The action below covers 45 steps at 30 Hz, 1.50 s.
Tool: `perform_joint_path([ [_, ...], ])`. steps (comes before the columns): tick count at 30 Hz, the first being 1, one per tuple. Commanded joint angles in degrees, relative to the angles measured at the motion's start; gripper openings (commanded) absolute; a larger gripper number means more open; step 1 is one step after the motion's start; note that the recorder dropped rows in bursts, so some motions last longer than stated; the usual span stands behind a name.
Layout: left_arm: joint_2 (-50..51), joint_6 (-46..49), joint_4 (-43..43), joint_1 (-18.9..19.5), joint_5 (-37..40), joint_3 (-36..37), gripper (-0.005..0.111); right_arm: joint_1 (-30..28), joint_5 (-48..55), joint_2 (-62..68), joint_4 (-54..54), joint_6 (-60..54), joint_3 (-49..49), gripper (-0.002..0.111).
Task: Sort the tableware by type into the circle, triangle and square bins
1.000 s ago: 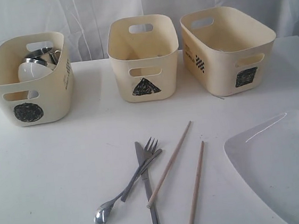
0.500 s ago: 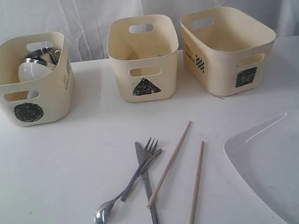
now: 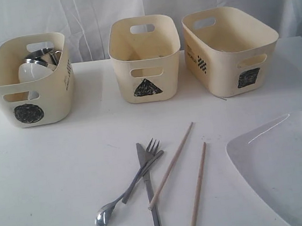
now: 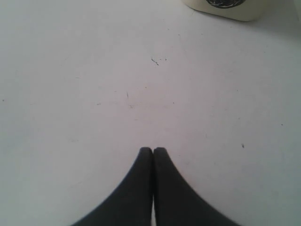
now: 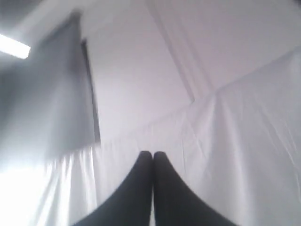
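Observation:
Three cream bins stand at the back: circle bin [image 3: 29, 82], triangle bin [image 3: 145, 57], square bin [image 3: 229, 48]. Steel mugs [image 3: 41, 55] and a small white bowl [image 3: 33, 71] sit inside the circle bin. On the table lie a steel fork [image 3: 143, 168], knife [image 3: 149, 191], spoon [image 3: 106, 213] and two wooden chopsticks [image 3: 170, 166] [image 3: 198, 189]. The large white plate [image 3: 286, 163] rests at the front right. Neither arm shows in the exterior view. My left gripper [image 4: 153, 149] is shut over bare table, near the circle bin's base [image 4: 225, 5]. Shut too, my right gripper [image 5: 153, 153] faces the white curtain.
A white curtain [image 3: 140, 6] hangs behind the bins. The cutlery lies crossed in a small pile at the table's front middle. The white table [image 3: 54, 171] extends left of the cutlery.

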Motion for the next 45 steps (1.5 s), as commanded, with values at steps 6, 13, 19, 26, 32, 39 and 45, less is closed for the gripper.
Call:
perform_joint_path([
  [6, -0.19, 0.09, -0.78, 0.12, 3.29, 0.53, 0.001, 0.22, 58.42, 38.55, -65.03, 32.65, -14.78, 0.0],
  [13, -0.19, 0.09, -0.78, 0.12, 3.29, 0.53, 0.001, 1.5, 71.4, 43.99, -23.23, -6.12, -17.02, 0.0],
  [19, -0.19, 0.09, -0.78, 0.12, 3.29, 0.53, 0.001, 12.77, 75.02, 45.51, 38.25, -52.92, -19.8, 0.0],
  [26, -0.19, 0.09, -0.78, 0.12, 3.29, 0.53, 0.001, 30.03, 77.59, 58.87, 39.04, -48.66, -20.78, 0.0],
  [32, -0.19, 0.09, -0.78, 0.12, 3.29, 0.53, 0.001, 32.13, 80.42, 65.77, 34.32, -42.64, -24.27, 0.0],
  [39, -0.19, 0.09, -0.78, 0.12, 3.29, 0.53, 0.001, 32.13, 76.28, 65.98, 27.52, -42.87, -25.66, 0.003],
  [45, -0.19, 0.09, -0.78, 0.12, 3.29, 0.53, 0.001, 32.13, 83.14, 68.51, 27.85, -40.46, -27.81, 0.037],
])
